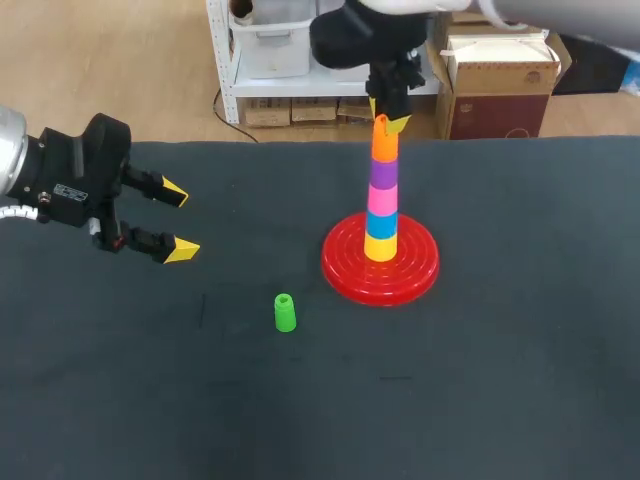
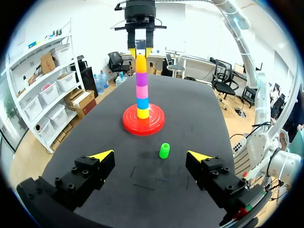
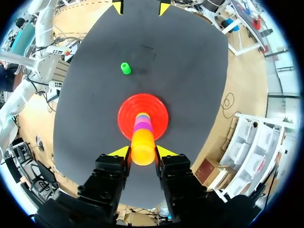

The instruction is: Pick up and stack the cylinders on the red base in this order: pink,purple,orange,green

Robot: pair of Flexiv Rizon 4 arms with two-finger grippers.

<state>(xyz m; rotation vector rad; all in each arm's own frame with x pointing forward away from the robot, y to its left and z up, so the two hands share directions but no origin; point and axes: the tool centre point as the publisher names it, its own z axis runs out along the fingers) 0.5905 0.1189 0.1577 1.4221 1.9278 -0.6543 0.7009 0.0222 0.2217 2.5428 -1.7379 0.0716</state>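
Observation:
A red base (image 1: 345, 262) stands right of the table's middle and carries a stack: yellow at the bottom, then blue, pink (image 1: 381, 199), purple (image 1: 382, 172) and the orange cylinder (image 1: 383, 145) on top. My right gripper (image 1: 388, 120) comes straight down over the stack, and in the right wrist view both yellow tips press the orange cylinder (image 3: 142, 145) from two sides. The green cylinder (image 1: 285, 312) stands upright on the mat, left of and nearer than the base. My left gripper (image 1: 177, 220) hovers open and empty at the left, with the green cylinder (image 2: 164, 150) ahead of its fingers.
A dark mat covers the whole table (image 1: 500, 380). Nothing else stands on it besides the base, the stack and the green cylinder.

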